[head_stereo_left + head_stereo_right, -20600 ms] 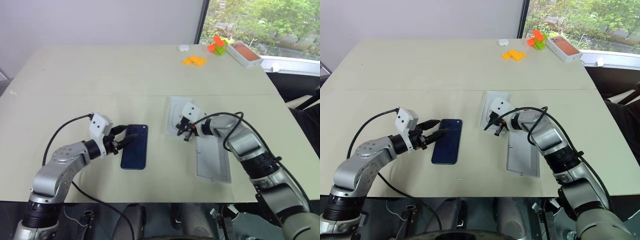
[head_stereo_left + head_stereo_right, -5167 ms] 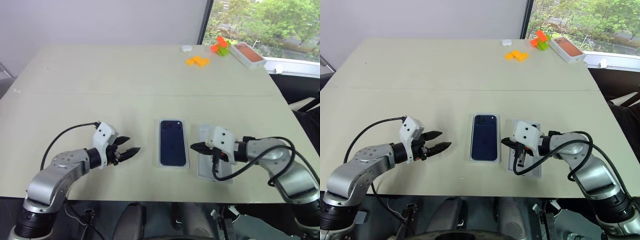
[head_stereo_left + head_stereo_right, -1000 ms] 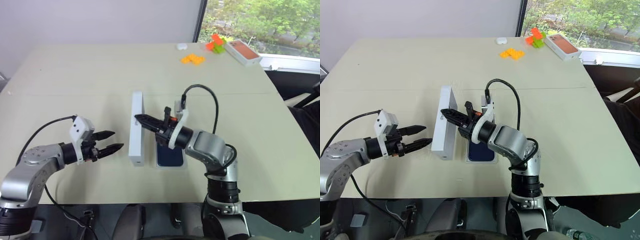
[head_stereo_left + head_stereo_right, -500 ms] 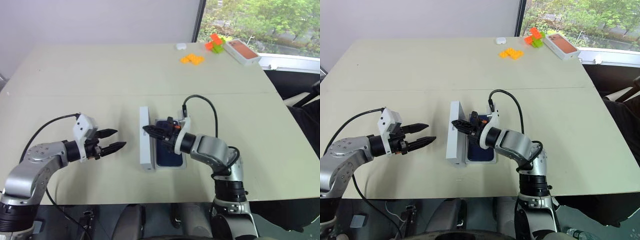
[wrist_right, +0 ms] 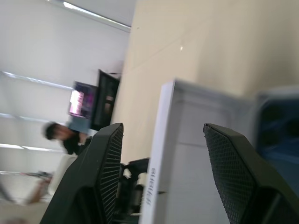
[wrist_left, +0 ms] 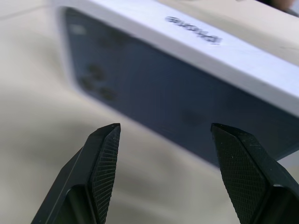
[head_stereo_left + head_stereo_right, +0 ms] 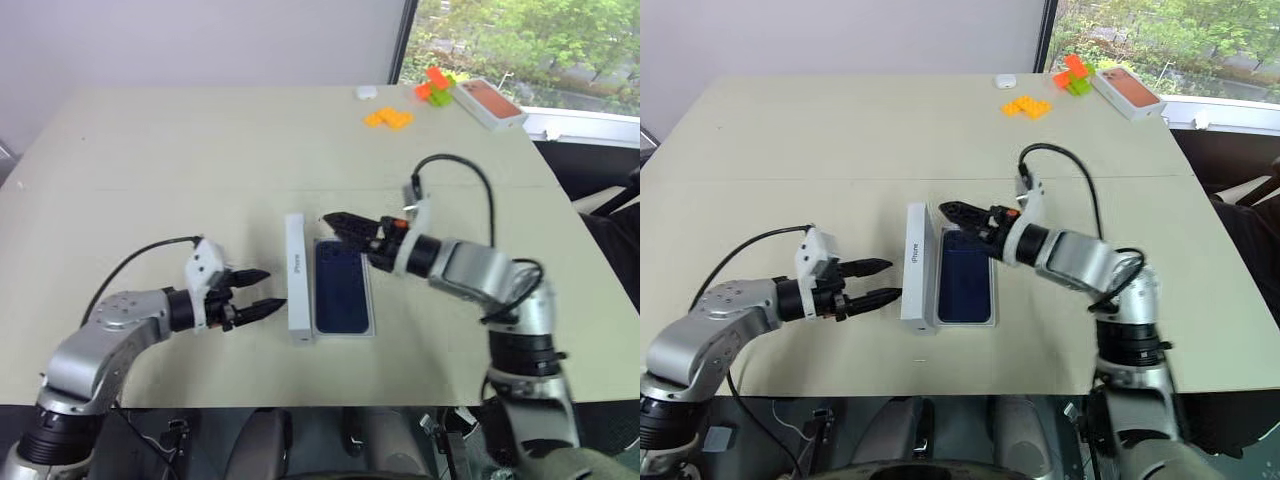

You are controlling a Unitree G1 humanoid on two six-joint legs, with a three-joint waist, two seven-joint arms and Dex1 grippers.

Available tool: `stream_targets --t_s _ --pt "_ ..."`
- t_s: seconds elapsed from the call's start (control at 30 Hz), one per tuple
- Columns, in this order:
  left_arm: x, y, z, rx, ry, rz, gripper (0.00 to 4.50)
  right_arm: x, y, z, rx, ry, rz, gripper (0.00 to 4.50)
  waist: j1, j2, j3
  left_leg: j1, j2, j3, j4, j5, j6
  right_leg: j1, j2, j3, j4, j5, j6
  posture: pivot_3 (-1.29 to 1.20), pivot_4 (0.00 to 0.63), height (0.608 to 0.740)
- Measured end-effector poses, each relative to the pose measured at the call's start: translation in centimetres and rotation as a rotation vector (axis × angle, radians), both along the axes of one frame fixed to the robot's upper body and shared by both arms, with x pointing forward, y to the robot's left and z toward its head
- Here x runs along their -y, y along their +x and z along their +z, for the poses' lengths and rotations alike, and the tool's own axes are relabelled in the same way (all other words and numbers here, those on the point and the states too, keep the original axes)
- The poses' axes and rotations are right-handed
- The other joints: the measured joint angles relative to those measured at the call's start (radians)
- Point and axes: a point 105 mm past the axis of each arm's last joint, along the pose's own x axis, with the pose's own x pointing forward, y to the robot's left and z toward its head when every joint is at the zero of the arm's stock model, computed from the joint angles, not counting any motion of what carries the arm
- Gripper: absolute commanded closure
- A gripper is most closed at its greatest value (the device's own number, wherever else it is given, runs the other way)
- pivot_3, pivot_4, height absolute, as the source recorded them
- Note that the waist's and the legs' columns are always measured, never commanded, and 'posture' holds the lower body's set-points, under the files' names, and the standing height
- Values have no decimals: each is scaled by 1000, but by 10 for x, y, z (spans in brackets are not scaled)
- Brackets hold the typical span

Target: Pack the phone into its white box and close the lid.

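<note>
The table carries the white box near its front edge, with the phone lying flat inside. The lid stands on its long edge against the box's left side. The left gripper, fingers apart, hovers just beside the lid. The right gripper, fingers apart, holds nothing above the phone's far end.

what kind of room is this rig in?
Probably an office or lab used for tabletop demos. A large plain beige table stands by a window with trees outside, against a bare wall. Toy blocks and another phone box sit at the far edge.
</note>
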Motion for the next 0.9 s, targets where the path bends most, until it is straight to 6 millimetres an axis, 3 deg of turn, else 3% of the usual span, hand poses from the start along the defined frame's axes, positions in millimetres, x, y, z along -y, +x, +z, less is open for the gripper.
stream_targets --t_s 0.17,0.3,0.63,0.7,0.77,0.83,0.9 --pt "25 5 -5 27 27 -38 1215 13 -18 10 228 -212 98 1662 -1 0 0 -1 1 0 0 0 1 0 1 0 -1 0 0 0 150 740" --pt "41 12 -1 52 0 -45 1215 24 -33 -9 357 -481 185 1662 3 0 0 -2 0 -1 0 0 1 0 2 -1 -2 0 1 0 150 740" --pt "52 26 7 86 -47 0 1215 40 -30 -26 544 -738 261 1662 3 0 0 -3 0 0 1 0 1 0 2 -1 -4 0 1 0 150 740" --pt "40 31 17 88 -89 57 1215 43 -28 -27 584 -779 260 1662 1 0 0 -3 0 0 1 0 1 0 1 -1 -4 0 1 0 150 740" --pt "15 37 27 110 -85 142 1215 49 -25 -28 613 -830 258 1662 0 0 0 -2 1 -1 1 0 1 -1 2 -1 -4 0 1 0 150 740" --pt "-15 37 29 112 -25 228 1215 51 -23 -27 643 -854 256 2425 -1 0 0 -1 1 0 0 0 1 0 2 -1 -3 0 1 0 150 740" --pt "-33 34 22 81 20 276 1215 52 -22 -27 662 -867 263 3415 2 0 0 -1 1 0 1 0 0 0 2 -1 -3 0 0 0 150 740"
